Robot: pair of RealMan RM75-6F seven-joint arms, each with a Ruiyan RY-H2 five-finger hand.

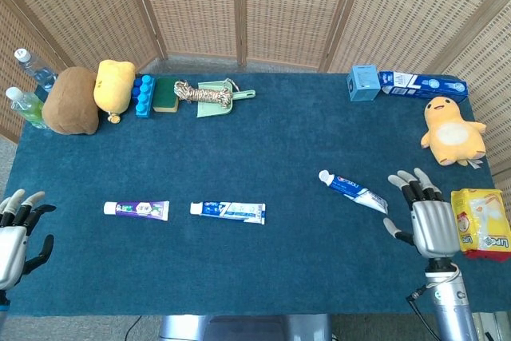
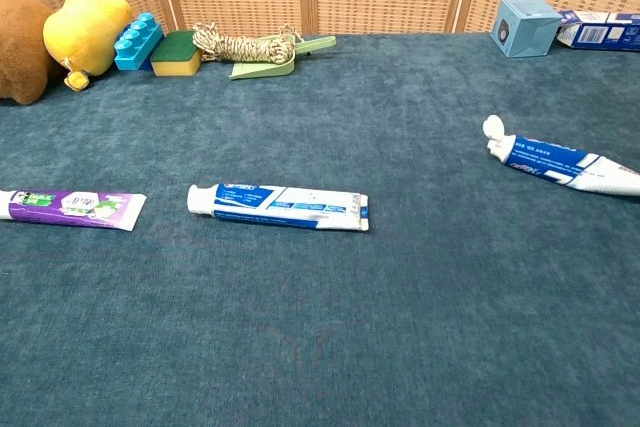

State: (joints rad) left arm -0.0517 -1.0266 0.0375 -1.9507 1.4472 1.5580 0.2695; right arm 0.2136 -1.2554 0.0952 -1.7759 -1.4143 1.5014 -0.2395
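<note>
1. The right hand (image 1: 429, 221) hangs over the blue cloth with its fingers spread wide, holding nothing.
2. Just to its left, apart from its fingers, lies a blue-and-white toothpaste tube (image 1: 352, 190), cap pointing away from the hand.
3. Just to its right sits a yellow snack bag (image 1: 481, 222).
4. The left hand (image 1: 14, 233) is also spread and holds nothing; a purple toothpaste tube (image 1: 136, 209) lies well off to its right.
</note>
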